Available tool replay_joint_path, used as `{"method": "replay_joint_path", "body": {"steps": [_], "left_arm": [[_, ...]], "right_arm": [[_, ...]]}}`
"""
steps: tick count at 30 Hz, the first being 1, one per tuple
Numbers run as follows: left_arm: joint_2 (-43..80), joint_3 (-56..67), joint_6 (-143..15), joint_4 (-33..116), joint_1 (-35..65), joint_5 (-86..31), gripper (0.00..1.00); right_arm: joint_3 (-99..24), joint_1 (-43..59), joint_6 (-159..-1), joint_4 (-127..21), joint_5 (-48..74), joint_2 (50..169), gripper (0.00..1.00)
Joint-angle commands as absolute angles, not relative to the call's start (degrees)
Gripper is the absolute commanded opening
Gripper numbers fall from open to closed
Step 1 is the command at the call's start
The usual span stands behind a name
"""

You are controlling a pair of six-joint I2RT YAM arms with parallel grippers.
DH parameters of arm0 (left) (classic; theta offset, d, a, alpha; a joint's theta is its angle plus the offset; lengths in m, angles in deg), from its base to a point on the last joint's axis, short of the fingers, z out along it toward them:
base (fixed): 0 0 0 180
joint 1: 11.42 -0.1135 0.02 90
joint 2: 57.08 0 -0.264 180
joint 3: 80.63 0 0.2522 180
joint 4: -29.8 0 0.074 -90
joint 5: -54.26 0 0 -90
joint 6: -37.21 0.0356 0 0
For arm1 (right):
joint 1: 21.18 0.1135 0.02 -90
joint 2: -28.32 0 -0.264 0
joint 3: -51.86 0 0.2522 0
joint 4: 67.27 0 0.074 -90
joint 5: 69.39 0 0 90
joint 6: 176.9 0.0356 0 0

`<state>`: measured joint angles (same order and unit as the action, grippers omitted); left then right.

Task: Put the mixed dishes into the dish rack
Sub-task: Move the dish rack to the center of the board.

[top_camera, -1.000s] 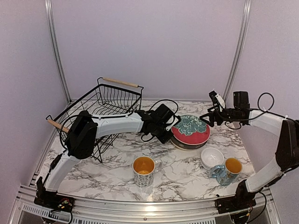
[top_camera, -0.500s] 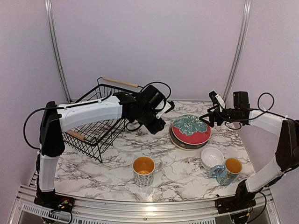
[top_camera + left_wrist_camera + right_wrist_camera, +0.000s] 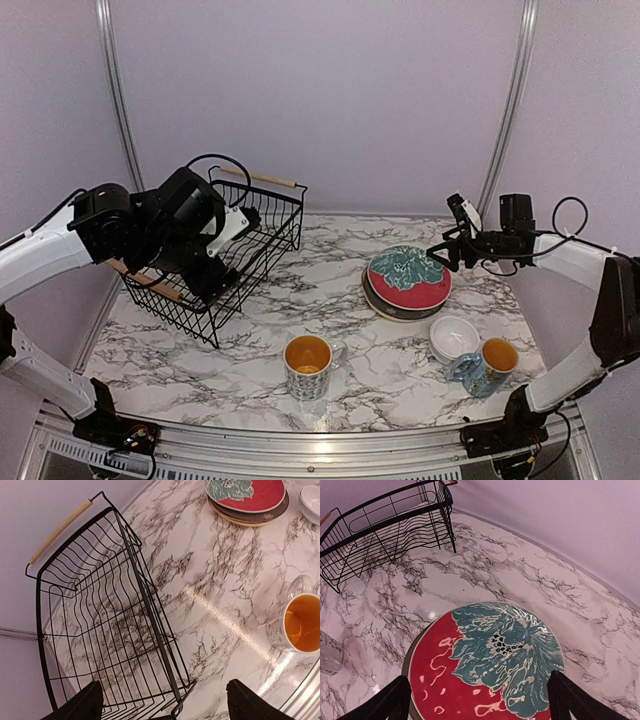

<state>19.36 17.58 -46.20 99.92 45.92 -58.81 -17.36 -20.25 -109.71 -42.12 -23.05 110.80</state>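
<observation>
Red plate [image 3: 485, 665] lies below, between wide right gripper [image 3: 481, 700] fingers; dish rack [image 3: 148, 605] sits under the wide, empty left gripper [image 3: 167, 707]. A shallow rim pinch risks slippage.

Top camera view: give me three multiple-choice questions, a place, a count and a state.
1. The round red plate with teal leaf lies: A under a bowl; B atop other plates; C leaning on the wall.
2. Patterned orange-lined mugs on the marble table: A one; B three; C two.
3. The black wire dish rack with wooden handles is: A empty; B full; C overturned.
Answers: B, it tops the stack; C, one front centre, one front right; A, bare wires only.
</observation>
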Motion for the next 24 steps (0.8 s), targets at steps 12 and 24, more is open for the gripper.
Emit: {"method": "replay_joint_path", "body": {"steps": [12,24], "left_arm": [[25.5,5.08,-47.76,109.74,45.89,-75.54,0.88],[34.49,11.64,-45.93,107.95,45.89,-72.05,0.68]], "right_arm": [[-19.74,-20.47,-110.94,-40.25,-25.48,109.77,0.93],[-20.35,-20.47,-111.18,-39.16,-25.56,110.35,0.92]]}}
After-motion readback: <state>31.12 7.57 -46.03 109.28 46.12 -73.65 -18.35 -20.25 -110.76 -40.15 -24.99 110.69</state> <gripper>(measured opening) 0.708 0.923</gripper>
